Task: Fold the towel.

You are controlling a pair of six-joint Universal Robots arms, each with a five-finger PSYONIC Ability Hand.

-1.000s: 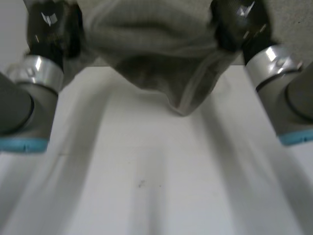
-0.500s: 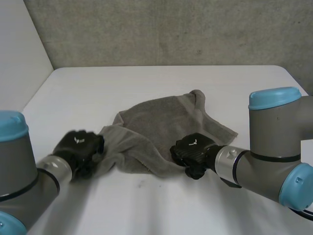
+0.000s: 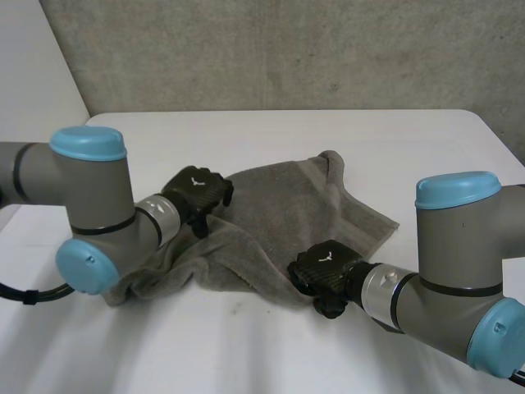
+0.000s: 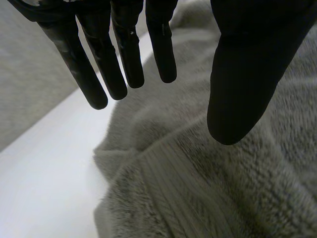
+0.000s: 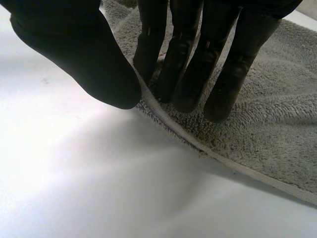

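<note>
Pinching the near edge of the grey towel [image 3: 283,205] between thumb and fingers, the right robot hand [image 3: 325,268] sits closest, the left robot hand [image 3: 198,191] spread empty above its far-left edge.

The towel [image 3: 287,205] lies mid-table [image 3: 246,345] — left hand [image 3: 197,195] over its rear left part, right hand [image 3: 324,271] at its near edge, seemingly pinched between thumb and fingers.

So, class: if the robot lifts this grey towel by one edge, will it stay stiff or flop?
Probably flop: the towel lies in soft folds on the table. Likely grippy, not slippery: its pile looks fluffy where the right hand pinches it. Pushed, it would probably bunch up.
</note>
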